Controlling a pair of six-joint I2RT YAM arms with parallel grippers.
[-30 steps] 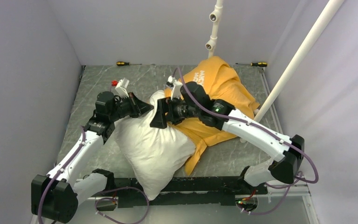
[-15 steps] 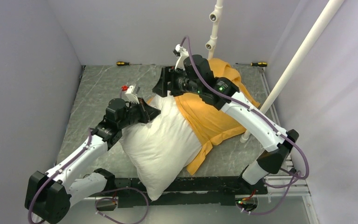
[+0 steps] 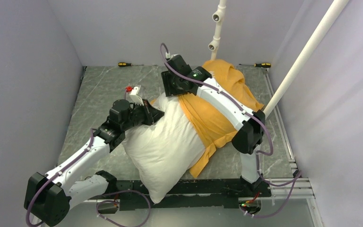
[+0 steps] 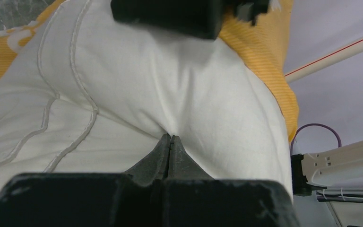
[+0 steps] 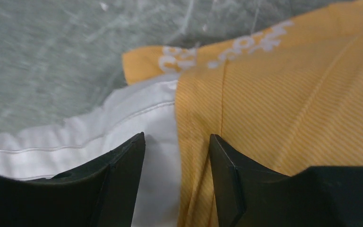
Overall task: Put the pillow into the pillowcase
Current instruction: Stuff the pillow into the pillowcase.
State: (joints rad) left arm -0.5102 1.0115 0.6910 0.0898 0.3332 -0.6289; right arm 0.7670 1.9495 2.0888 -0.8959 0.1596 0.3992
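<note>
A plump white fabric pillow (image 3: 163,146) lay slantwise on the grey marbled table (image 3: 101,90); its near end hung over the black base rail between the two arms, and its far end reached under the orange-yellow fabric pillowcase (image 3: 217,120); the case was heaped toward the far right of the table, with white lettering on its edge, and a strip of it trailed down the pillow's right side; most of the pillow's length was bare.

The left gripper (image 3: 153,115) was at the pillow's far left shoulder; in the left wrist view its jaws were clenched together (image 4: 170,137), creases in the white cloth ran to their tips, and a pinch of the pillow's fabric was caught there; orange cloth showed on both sides of the pillow's far end in that view.

The right arm reached across the case, its wrist pointing down at the pillow's far end; the right gripper (image 5: 177,142) was released, its two black fingers (image 5: 123,165) set apart; the hemmed edge of the pillowcase (image 5: 274,104) and a band of white pillow (image 5: 99,123) lay between and beyond them; whether either finger touched the cloth could not be told.

Two yellow-and-black-handled screwdrivers (image 3: 123,64) (image 3: 263,65) lay along the far edge; a white upright pipe (image 3: 217,28) and a slanted white pole (image 3: 307,52) stood at the back and right.
</note>
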